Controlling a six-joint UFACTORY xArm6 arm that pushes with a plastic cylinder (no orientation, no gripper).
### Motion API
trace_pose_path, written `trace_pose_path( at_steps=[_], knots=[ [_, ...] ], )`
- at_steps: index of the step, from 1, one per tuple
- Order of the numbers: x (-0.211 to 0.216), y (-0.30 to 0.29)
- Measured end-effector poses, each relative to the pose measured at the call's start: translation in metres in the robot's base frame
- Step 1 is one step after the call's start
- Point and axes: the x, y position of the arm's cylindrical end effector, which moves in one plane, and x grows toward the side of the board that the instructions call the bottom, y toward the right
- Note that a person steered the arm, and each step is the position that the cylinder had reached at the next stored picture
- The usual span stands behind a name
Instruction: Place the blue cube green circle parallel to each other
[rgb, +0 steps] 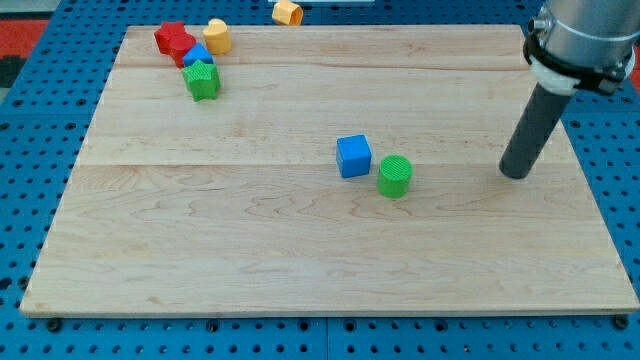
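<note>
A blue cube (353, 156) lies near the middle of the wooden board (200, 260). A green circle, a short cylinder (394, 176), lies just to its lower right, nearly touching it. My tip (514, 174) rests on the board well to the right of the green circle, apart from both blocks. The dark rod rises from the tip toward the view's top right.
A cluster sits at the view's top left: a red star-like block (174, 41), a yellow block (217, 36), a small blue block (197, 55) and a green block (202, 81). Another yellow block (287, 12) lies off the board's top edge.
</note>
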Motion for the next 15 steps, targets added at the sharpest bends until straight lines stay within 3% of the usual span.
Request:
trace_pose_path(
  at_steps=[1,4,6,7,8,9,10,11,12,13,14,15],
  knots=[
    [0.021,-0.062],
    [-0.049,-0.161],
    [-0.060,-0.311],
    [-0.051,-0.341],
    [-0.028,-0.325],
    [-0.027,-0.364],
    [-0.062,-0.395],
    [-0.072,-0.380],
    [-0.039,-0.366],
    [-0.040,-0.316],
    [-0.053,-0.304],
    [-0.061,-0.344]
  ],
)
